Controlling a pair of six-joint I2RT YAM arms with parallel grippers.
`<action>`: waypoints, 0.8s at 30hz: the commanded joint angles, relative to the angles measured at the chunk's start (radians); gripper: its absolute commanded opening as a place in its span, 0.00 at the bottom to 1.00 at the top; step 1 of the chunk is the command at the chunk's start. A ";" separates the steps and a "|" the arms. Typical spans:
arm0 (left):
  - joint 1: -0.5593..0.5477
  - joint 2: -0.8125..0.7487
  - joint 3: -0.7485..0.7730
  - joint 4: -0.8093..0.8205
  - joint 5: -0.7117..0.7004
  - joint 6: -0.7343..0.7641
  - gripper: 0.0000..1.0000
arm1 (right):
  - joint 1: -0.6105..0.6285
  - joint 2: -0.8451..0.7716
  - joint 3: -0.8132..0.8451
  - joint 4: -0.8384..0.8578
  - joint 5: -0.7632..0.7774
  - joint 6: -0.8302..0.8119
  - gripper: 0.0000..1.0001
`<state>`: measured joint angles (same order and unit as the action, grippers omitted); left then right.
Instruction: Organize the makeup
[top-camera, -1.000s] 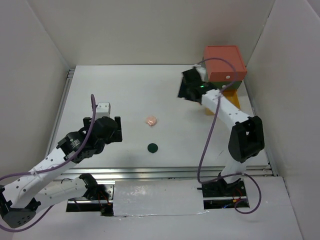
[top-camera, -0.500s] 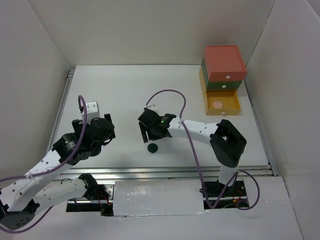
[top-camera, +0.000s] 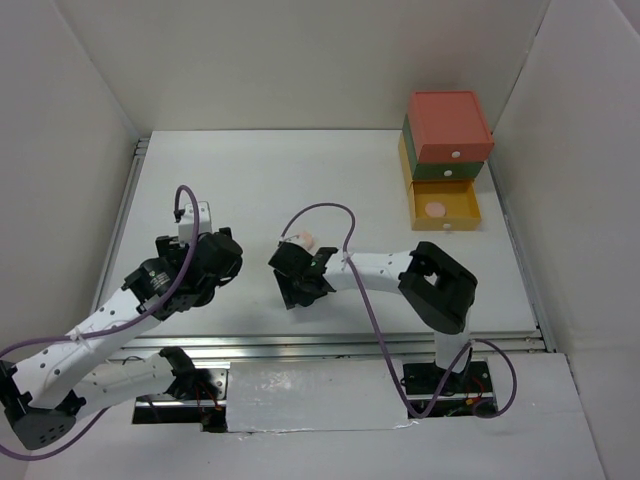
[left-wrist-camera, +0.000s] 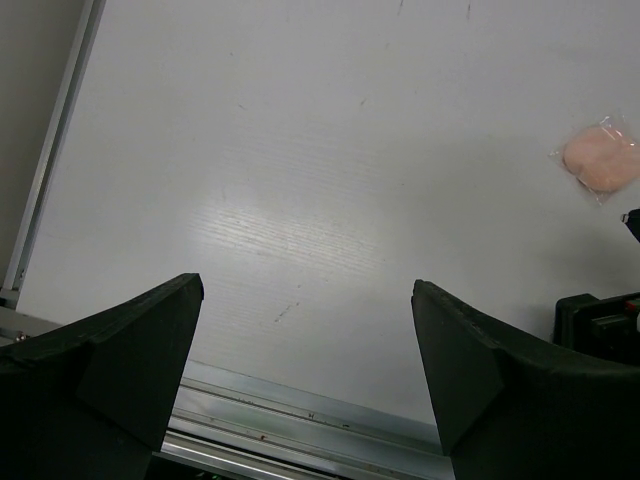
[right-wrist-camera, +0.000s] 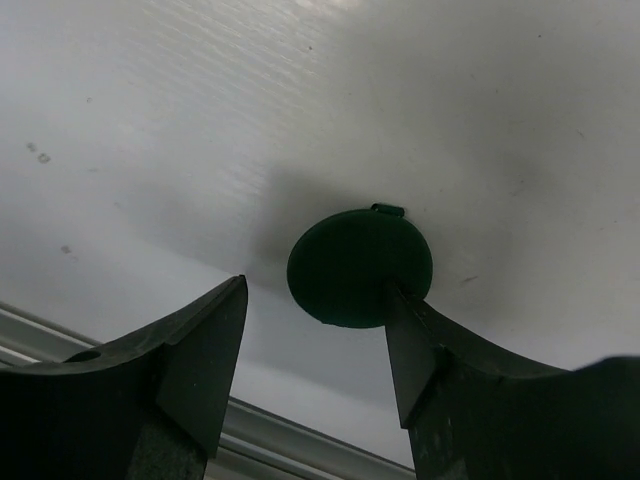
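Surface: white table (top-camera: 250, 190), white walls on three sides, metal rail along the near edge.
Landmark: box (top-camera: 448, 122) at the far right corner, red over green over yellow, with the yellow drawer (top-camera: 468, 208) pulled out.
Green compact (right-wrist-camera: 360, 267): flat on the table, well left of the box and nearer the arms. The top view hides it under the wrist.
Right gripper (right-wrist-camera: 315, 295): low over the green compact, fingers apart. The disc sits off centre, its rim at or under the right finger, clear of the left. Not clamped.
Step in hand (judged): grasping the green compact for carriage to the box.
Method: shift toward the right-finger side until the disc is centred. Bring the tips down to the table, since the disc is thin. Close slowly on the rim, clear of its small tab. Lift straight before swinging toward the box.
Risk: a thin disc may skid or flip if one finger meets it first.
Peach compact (left-wrist-camera: 600, 158): wrapped, left of the box, a little closer to it than the green one.
Pink compact (top-camera: 436, 210): in the box's open drawer.
Left gripper (left-wrist-camera: 305, 290): farthest left of the box, fingers apart, empty.
Obstruction: the peach compact lies near the path to the box, and the purple cable (top-camera: 325, 210) loops over the arm.
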<state>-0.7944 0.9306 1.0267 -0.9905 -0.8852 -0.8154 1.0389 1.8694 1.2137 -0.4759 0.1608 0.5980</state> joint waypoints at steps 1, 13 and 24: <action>0.001 -0.035 0.013 0.024 -0.017 0.004 0.99 | -0.002 0.048 0.018 0.026 0.023 0.020 0.64; 0.003 -0.032 0.013 0.044 0.008 0.044 0.99 | 0.000 0.031 0.004 0.034 0.129 0.031 0.00; 0.006 -0.053 0.013 0.049 0.011 0.048 0.99 | -0.450 -0.208 0.110 -0.020 0.210 -0.063 0.00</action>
<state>-0.7944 0.8978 1.0267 -0.9646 -0.8661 -0.7845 0.7807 1.7676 1.2678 -0.4980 0.3035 0.5652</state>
